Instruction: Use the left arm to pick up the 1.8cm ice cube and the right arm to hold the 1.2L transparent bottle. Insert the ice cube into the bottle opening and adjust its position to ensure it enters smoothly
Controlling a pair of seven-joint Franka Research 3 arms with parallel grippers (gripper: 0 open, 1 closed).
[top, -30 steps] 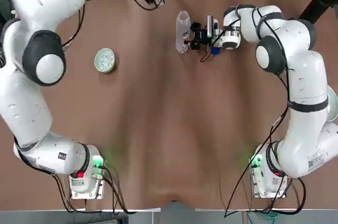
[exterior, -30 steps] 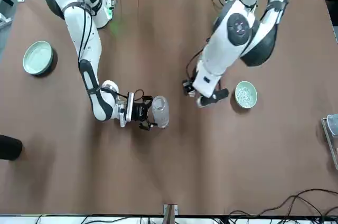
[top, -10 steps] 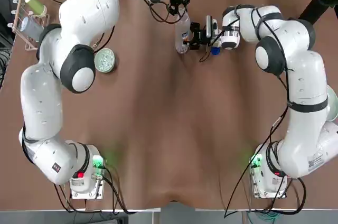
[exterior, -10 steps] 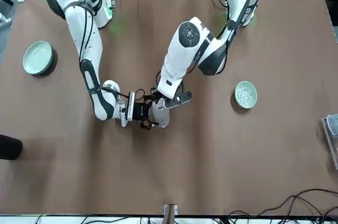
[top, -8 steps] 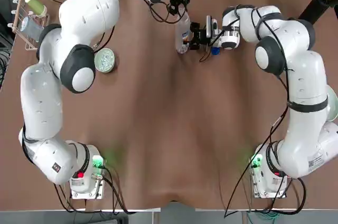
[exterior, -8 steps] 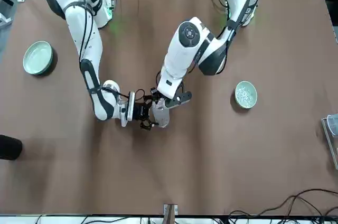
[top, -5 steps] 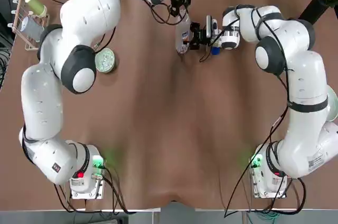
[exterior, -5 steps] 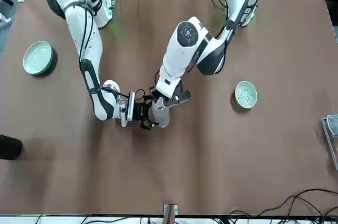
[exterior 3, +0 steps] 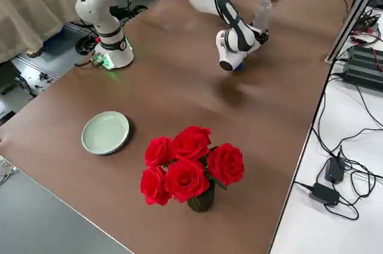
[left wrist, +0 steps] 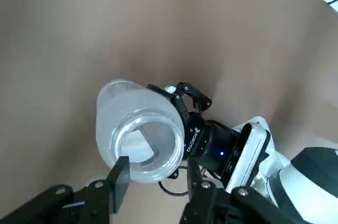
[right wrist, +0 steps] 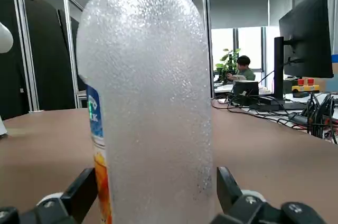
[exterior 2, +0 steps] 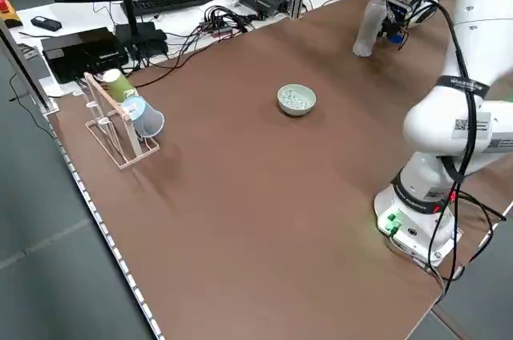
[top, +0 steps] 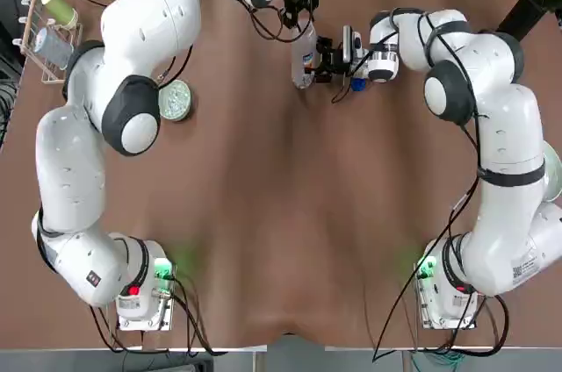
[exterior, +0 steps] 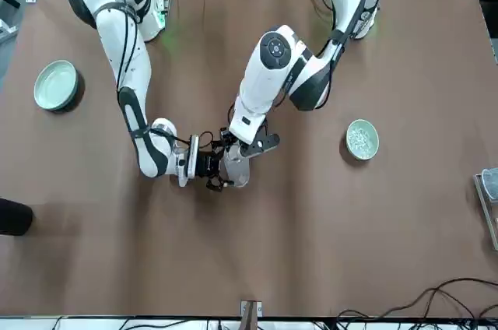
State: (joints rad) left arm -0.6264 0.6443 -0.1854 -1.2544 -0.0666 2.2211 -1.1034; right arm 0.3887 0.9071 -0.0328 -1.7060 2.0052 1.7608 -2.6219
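Observation:
The clear bottle [top: 304,52] stands upright at the far middle of the table, label band on its side. My right gripper [top: 314,60] is shut on its lower body, fingers [right wrist: 79,192] on either side of the bottle [right wrist: 150,92]. My left gripper [top: 299,9] hovers just above the bottle opening [left wrist: 145,142], its fingertips [left wrist: 120,174] spread apart with nothing between them. A whitish angular piece, apparently the ice cube [left wrist: 138,146], shows inside the mouth. In the front view the left gripper [exterior: 237,148] is over the bottle [exterior: 236,168].
A small pale green bowl [top: 174,100] of several ice cubes sits left of the bottle. The round blue cap [top: 357,85] lies under the right wrist. A green plate [exterior 3: 106,132] and a vase of roses [exterior 3: 191,164] are on the right; a cup rack [exterior 2: 120,115] stands far left.
Three seconds ago the left arm was away, near the ice bowl; it has since come over the bottle mouth. In the last second it barely shifted. The right arm kept still.

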